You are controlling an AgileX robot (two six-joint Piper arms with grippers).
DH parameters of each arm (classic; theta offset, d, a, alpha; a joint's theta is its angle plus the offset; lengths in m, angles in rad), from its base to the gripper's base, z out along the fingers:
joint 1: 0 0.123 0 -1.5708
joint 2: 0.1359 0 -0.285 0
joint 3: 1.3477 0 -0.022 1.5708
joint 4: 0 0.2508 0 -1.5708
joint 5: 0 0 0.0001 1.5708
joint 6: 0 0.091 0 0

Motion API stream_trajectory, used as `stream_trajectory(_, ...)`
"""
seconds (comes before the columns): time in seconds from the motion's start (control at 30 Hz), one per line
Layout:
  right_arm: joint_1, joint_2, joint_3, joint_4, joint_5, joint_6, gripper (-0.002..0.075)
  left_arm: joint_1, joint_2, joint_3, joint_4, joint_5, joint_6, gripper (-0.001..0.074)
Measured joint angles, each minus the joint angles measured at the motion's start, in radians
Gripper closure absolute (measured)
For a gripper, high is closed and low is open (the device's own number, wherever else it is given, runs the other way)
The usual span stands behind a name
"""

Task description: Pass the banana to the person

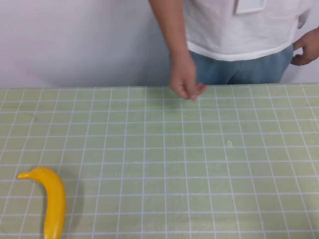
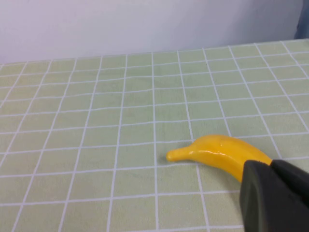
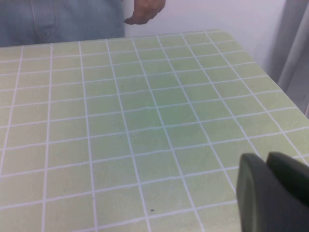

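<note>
The yellow banana [image 1: 52, 199] lies on the green gridded table [image 1: 199, 149] at the front left, stem end pointing left. In the left wrist view the banana [image 2: 217, 151] lies just beyond my left gripper [image 2: 270, 165], whose black fingers are shut together in front of its thick end, holding nothing. My right gripper [image 3: 267, 159] is shut and empty over bare table on the right side. Neither gripper shows in the high view. The person [image 1: 239, 25] stands at the far edge in a white T-shirt and jeans, one hand [image 1: 185, 82] hanging over the table's far edge.
A pale wall stands behind the table. The person's other hand [image 1: 306, 47] rests at the hip; jeans [image 3: 63, 19] and a hand [image 3: 145, 12] show in the right wrist view. The table's right edge [image 3: 270, 63] lies near a grey curtain.
</note>
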Motion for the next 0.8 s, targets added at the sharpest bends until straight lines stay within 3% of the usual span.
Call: stream_trajectory(0.8,0.000,0.000,0.000,0.000,0.000,0.000,0.0735,0.000,0.000,0.000,0.000,-0.050,-0.014,0.0738)
